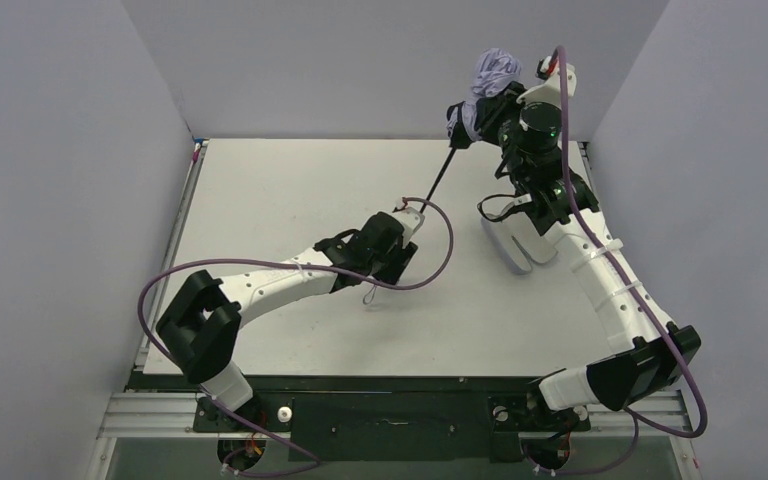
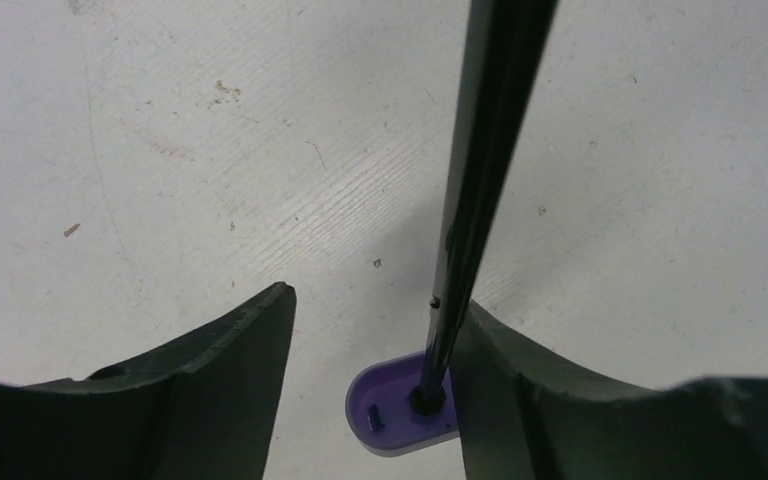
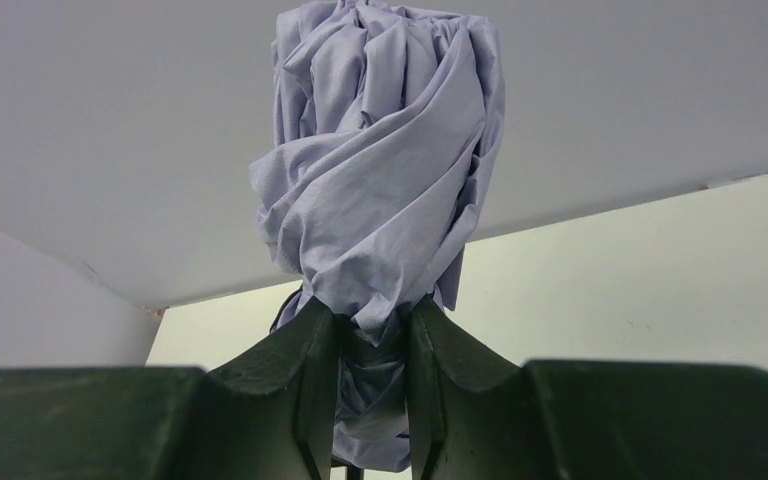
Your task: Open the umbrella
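Now: with right jaws clamped on bunched canopy of umbrella, raised far right, close gaping left jaws on handle at tabletop centre, then draw straight along shaft, no twist.

A pale grey back wall is rising just beyond the right gripper; a matching right wall is standing near it; a left wall is standing well apart from the left gripper; a white table, scuffed and scratched, is lying beneath both; a metal rail is running along its near edge; soft, even light is falling.
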You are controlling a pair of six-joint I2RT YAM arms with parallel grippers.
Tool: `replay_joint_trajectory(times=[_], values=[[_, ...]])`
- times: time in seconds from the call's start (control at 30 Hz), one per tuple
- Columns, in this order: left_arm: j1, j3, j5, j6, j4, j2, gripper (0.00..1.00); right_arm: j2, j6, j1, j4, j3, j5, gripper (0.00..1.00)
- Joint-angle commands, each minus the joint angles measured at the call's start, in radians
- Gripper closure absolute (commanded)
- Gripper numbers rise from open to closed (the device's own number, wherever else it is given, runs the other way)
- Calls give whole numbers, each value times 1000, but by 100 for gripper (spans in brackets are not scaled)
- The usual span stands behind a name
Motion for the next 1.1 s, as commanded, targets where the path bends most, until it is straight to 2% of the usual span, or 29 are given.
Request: replay_joint_trajectory(times=[0.0, 0.1, 0.2, 0.37, 0.5, 0.6, 0.7, 0.77, 0.83, 0.93, 1.07], values=[[23, 49, 46, -18, -58, -59, 40, -58, 3, -26, 268, -12, -63, 100], [31, 75, 122, 10, 45, -118, 29, -74, 11, -17, 265, -57, -101, 100], [36, 123, 166, 17, 78, -165, 16, -90, 25, -10, 270, -110, -152, 100], [56, 164, 298, 16, 131, -233, 0, -107, 63, -9, 318, -170, -255, 100], [139, 232, 480, 19, 105, -262, 3, -102, 90, -25, 348, -180, -360, 100], [280, 301, 669, -52, 118, -251, 3, -97, 148, -64, 391, -192, -496, 100], [391, 371, 767, -126, 130, -211, 3, -88, 227, -115, 498, -217, -669, 100], [428, 400, 822, -174, 158, -197, 3, -73, 302, -139, 575, -227, -765, 100], [441, 414, 869, -217, 201, -188, 3, -51, 384, -154, 674, -233, -857, 100], [439, 413, 955, -323, 276, -173, 3, -32, 472, -159, 762, -241, -904, 100], [414, 389, 996, -435, 378, -162, 3, -24, 530, -159, 846, -254, -942, 100]])
